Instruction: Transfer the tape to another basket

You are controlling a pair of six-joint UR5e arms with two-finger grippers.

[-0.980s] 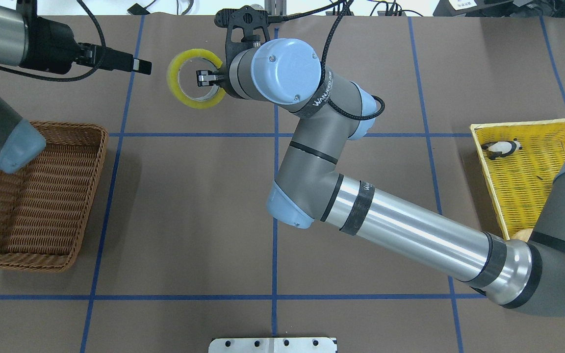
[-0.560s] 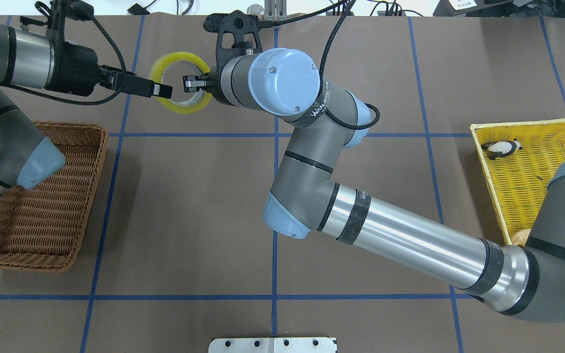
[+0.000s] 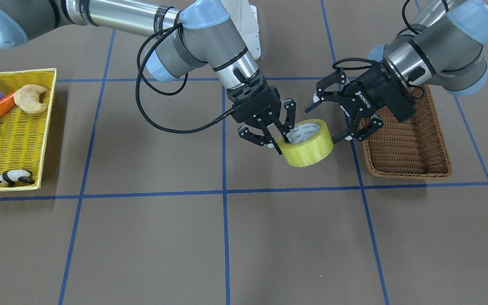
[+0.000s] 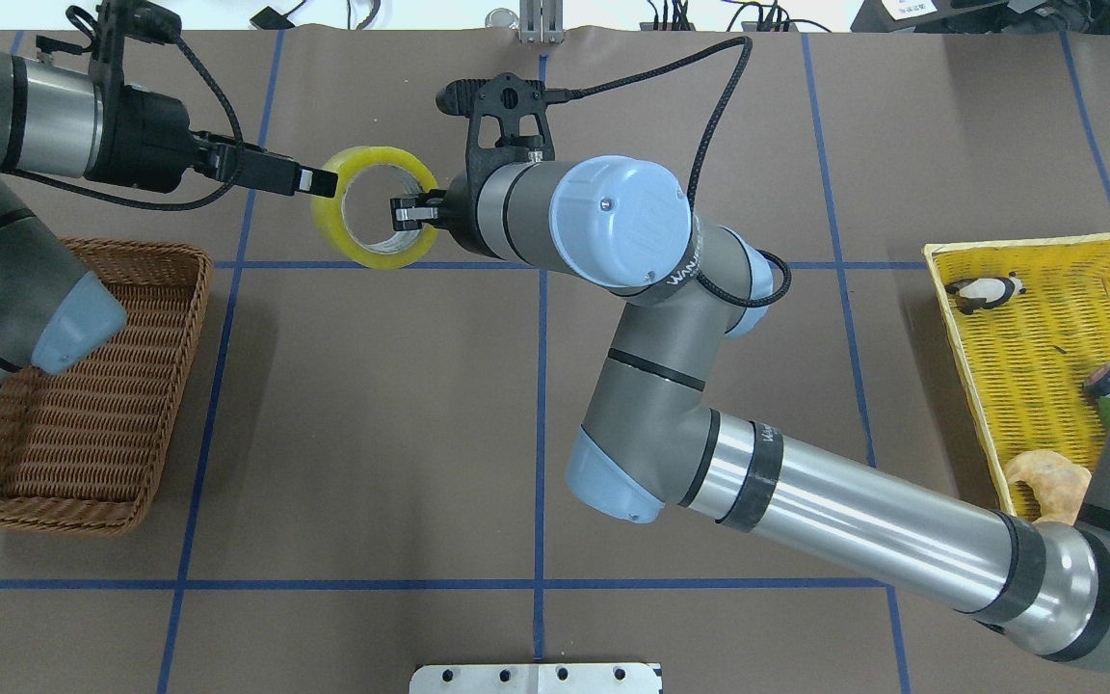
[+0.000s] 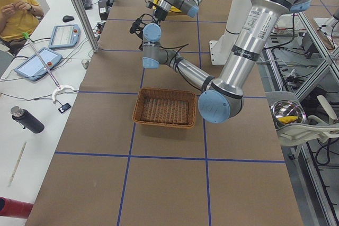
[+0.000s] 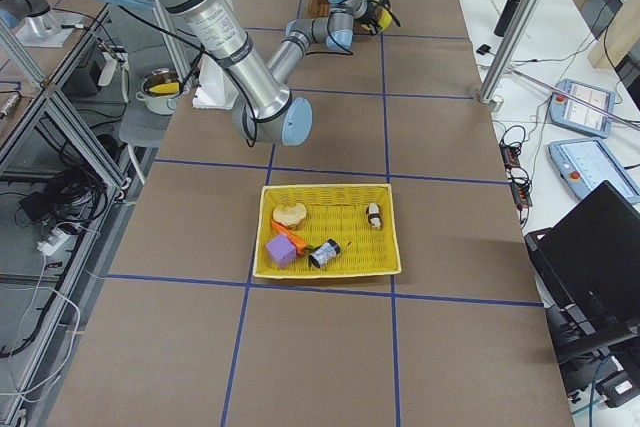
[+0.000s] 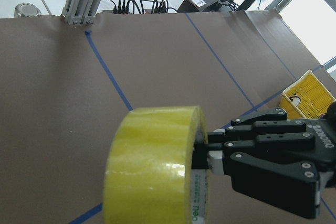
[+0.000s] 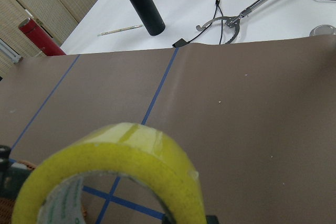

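Brown paper marked with blue grid lines covers the worktop, and the action sits in the upper middle of the front-facing view. The tape is there, just left of the basket in that view and outside its rim. It looks to be carried clear of the worktop rather than resting on it. The right end effector is clamped on the roll's wall, one finger down inside the grey-white core and the other against the yellow outside. That hold leaves the opposite half of the ring bare, which I judge is the reason for it: the left end effector points in from the basket side with its jaws spread wide, facing that bare half and gripping nothing. Whether its fingertips already touch the roll I cannot tell. This reads as a hand-over in the air, with the left jaws not yet closed. Room is tight only between the two end effectors. What shows of the basket's floor is plain wicker, and its sloping rim lies right behind the left wrist, so the drop should need little travel. The yellow tray with its small items lies at the far left edge, well apart.
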